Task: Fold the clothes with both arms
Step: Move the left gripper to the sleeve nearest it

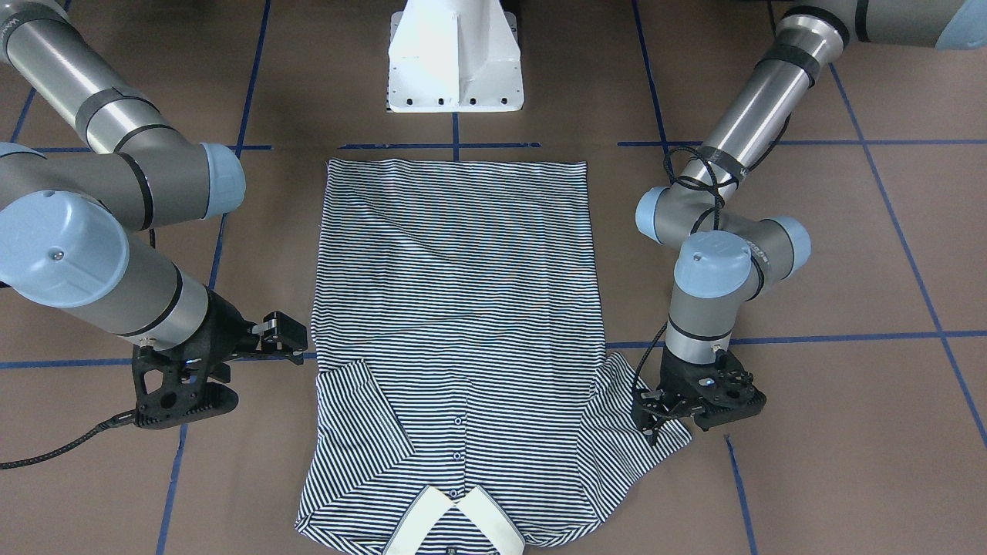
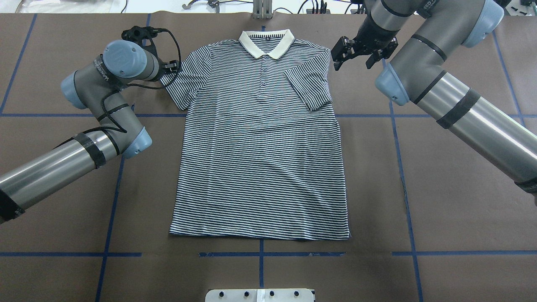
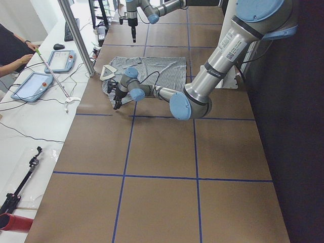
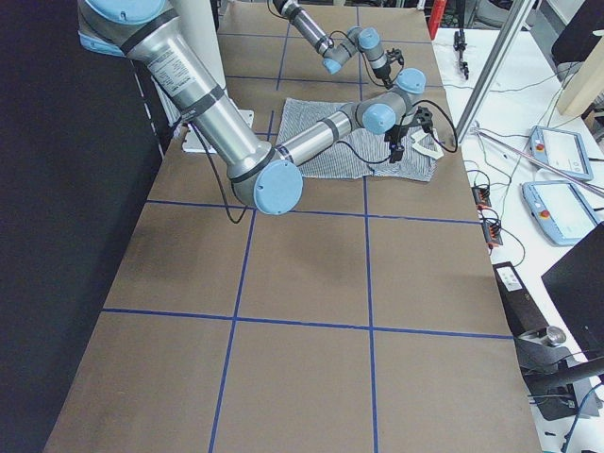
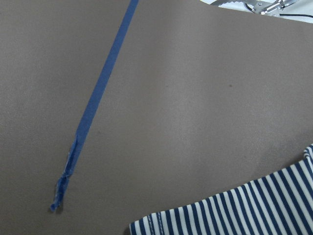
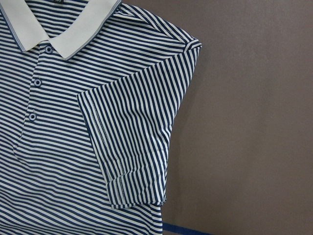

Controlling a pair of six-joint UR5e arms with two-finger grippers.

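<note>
The polo shirt (image 2: 260,159) lay flat and face up in the middle of the brown table (image 2: 440,188), its long axis running from the white collar (image 2: 266,40) at the far edge to the hem nearest the robot's base. The sleeve on the robot's right (image 2: 310,88) was already turned in over the chest, while the sleeve on the robot's left (image 2: 180,88) spread outward on the paper. The left gripper (image 1: 654,424) stood low at that spread sleeve's outer edge, touching or just above the cloth; whether its fingers were apart or pinched on the fabric could not be told, and its wrist view showed only the sleeve's hem and bare table. The right gripper (image 2: 353,59) hung beside the folded shoulder, clear of the shirt, its jaws apart and holding nothing. The next fold looked to be the left arm's, since the sleeve's target lay inward from it, toward the button placket (image 2: 263,75).
</note>
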